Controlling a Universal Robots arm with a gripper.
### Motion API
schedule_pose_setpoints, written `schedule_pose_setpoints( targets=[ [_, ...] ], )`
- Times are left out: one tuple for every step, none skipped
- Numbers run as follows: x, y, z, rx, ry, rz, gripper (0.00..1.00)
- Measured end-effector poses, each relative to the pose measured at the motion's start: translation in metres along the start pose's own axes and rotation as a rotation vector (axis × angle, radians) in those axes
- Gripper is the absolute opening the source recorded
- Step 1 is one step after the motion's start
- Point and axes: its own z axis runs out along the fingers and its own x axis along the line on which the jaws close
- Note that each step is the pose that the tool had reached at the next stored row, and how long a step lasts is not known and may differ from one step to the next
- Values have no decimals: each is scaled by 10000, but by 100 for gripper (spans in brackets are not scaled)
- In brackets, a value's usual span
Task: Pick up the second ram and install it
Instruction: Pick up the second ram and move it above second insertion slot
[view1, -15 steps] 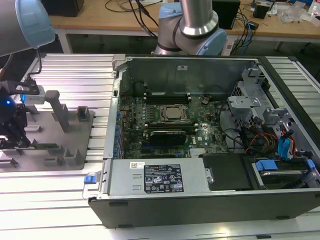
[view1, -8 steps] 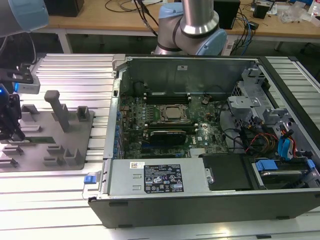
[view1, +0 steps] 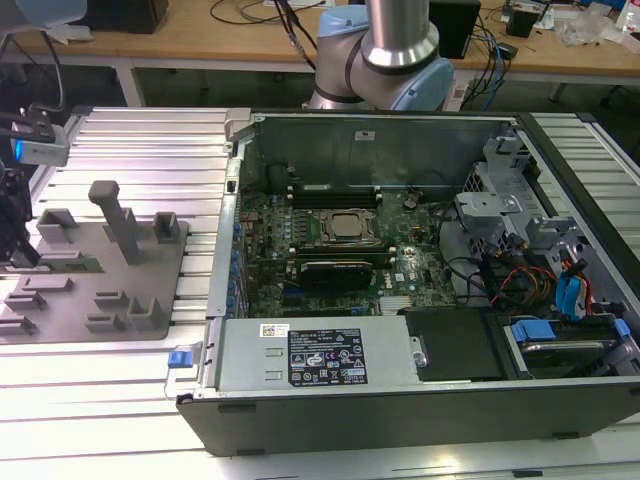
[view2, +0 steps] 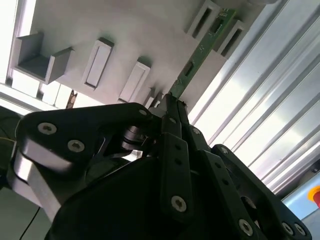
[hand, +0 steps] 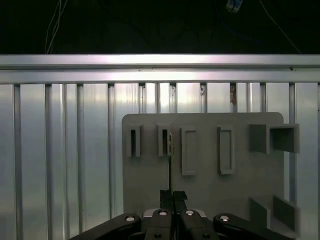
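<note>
Over the tray (hand: 210, 195), the gripper (hand: 173, 194) has its jaws closed on one end of the ram (view2: 199, 55). The ram is held clear of the tray slots.

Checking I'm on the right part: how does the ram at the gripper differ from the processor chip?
The second ram is long, narrow and green; the processor chip is square and silver. The ram is held in the air over the grey tray; the chip lies flat in the case.

I lose the near end of the long, narrow green ram stick (view2: 201, 51) behind the fingertips of the black metal gripper (view2: 170, 101).
</note>
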Motion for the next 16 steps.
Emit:
schedule_pose_setpoints(
  targets=[
    [-3,0,-21,0,0,0,9],
    [-6,1,-63,0,0,0,9],
    [-7,1,-81,0,0,0,9],
    [-9,1,-96,1,0,0,9],
    [-13,2,-119,0,1,2,9],
    [-16,2,-136,1,0,1,9],
    [-22,2,-161,1,0,1,9],
    [-38,2,-211,0,0,1,9],
    [-50,3,-247,0,0,0,9],
    [-63,3,-287,0,0,0,9],
    [-66,2,-306,1,0,-2,9],
    [-70,3,-322,0,0,0,9],
    [-73,3,-349,0,1,0,9],
    [-74,3,-370,0,0,0,9],
    [-75,2,-385,0,0,0,9],
    [-79,3,-408,1,0,1,9]
  ],
)
